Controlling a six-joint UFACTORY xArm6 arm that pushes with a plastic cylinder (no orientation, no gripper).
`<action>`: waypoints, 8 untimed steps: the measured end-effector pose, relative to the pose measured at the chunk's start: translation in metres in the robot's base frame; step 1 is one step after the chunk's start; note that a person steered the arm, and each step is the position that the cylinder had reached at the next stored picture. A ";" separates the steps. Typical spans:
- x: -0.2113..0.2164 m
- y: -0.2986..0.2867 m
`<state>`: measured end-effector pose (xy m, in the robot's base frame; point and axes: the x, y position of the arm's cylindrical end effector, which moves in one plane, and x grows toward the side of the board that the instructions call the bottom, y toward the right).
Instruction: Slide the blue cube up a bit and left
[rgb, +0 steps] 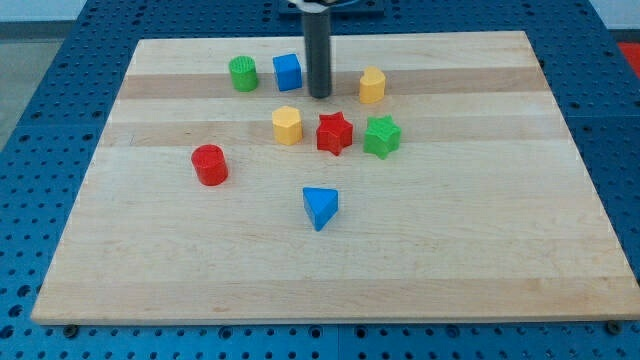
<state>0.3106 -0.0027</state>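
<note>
I note first that this rig carries no claw, so there is no open or closed state to report; the arm ends in a plain rod.

The blue cube (288, 72) sits near the view's top of the worktop (480, 250). All positions below are given relative to it. My tip (319, 96) stands just to its right and slightly toward the view's bottom, close beside it; I cannot tell whether the two touch. The green cylinder (242, 73) lies to the cube's left, near but apart. A yellow block (287, 125) lies below the cube, and a second yellow block (372, 85) lies to its right, beyond the tip.

Judgement on the step in hand: the tip is already on the correct side for a push left. To add the upward component, I should contact the cube's lower right corner region and drive diagonally, keeping the line through its centre so it does not spin. The stroke should be short, as the green cylinder stands in the leftward path.

Orientation: the cube sits roughly square to the worktop edges, one face toward the camera. Being a cube, it shows no long axis.
</note>
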 end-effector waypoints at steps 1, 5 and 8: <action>-0.018 0.006; -0.028 -0.028; -0.028 -0.039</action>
